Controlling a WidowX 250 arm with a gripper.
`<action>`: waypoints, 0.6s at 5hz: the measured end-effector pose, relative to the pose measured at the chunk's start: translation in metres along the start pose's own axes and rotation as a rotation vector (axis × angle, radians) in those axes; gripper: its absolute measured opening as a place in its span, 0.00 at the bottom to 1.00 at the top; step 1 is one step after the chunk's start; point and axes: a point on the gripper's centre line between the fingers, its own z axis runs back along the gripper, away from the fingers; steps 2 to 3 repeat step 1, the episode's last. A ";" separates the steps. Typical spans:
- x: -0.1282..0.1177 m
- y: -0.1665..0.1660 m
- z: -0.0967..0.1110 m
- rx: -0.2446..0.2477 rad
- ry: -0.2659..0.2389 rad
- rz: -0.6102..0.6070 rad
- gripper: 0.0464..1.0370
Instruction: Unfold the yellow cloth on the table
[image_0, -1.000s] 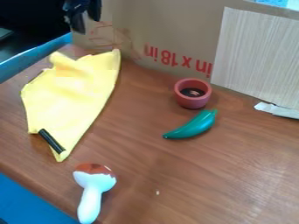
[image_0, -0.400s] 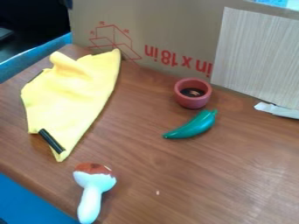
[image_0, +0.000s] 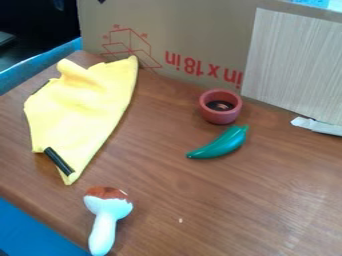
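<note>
Tool (image_0: 101, 1) had withdrawn to the top edge; opening and load could not be determined. Cloth (image_0: 80, 107) lay unmoved on the surface (image_0: 247, 205), judged unaffected by the withdrawal.

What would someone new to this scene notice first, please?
Probably the bright yellow cloth, spread over the left side of the wooden table. Next might come the glossy green pepper-shaped object, just below the small reddish bowl, and the white, brown-topped object near the bottom left.
</note>
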 end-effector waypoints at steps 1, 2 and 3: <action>-0.004 0.021 -0.002 -0.022 0.100 -0.182 0.96; -0.004 0.021 -0.002 -0.022 0.100 -0.182 0.96; -0.004 0.021 -0.002 -0.022 0.100 -0.182 0.96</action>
